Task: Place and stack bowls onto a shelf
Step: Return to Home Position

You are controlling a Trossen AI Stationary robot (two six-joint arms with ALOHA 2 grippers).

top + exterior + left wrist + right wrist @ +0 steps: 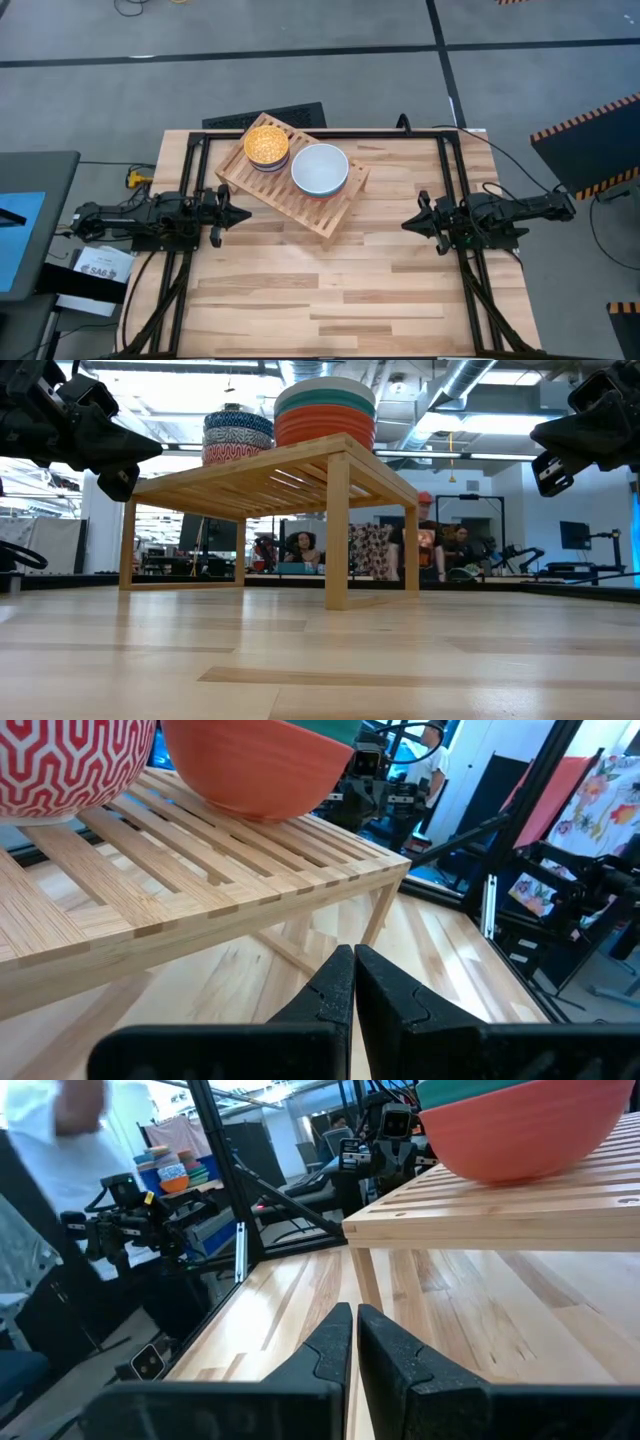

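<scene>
The light-wood slatted shelf [293,188] stands on its legs on the table's far half. Two stacks of bowls rest on it. One has the yellow patterned bowl [266,143] on top, above the blue-white [238,426] and pink-red patterned [70,765] bowls. The other has the white bowl [320,168] on top, above the teal [325,403] and plain red [325,428] bowls. My left gripper [243,214] is shut, hovering near the table's left side, short of the shelf. My right gripper [408,225] is shut, hovering near the right side.
Black frame rails [447,190] run along the table's left and right sides and far edge. Bare plank tabletop [330,290] spreads across the near half. A person in a white top [70,1140] shows beyond the table in the right wrist view.
</scene>
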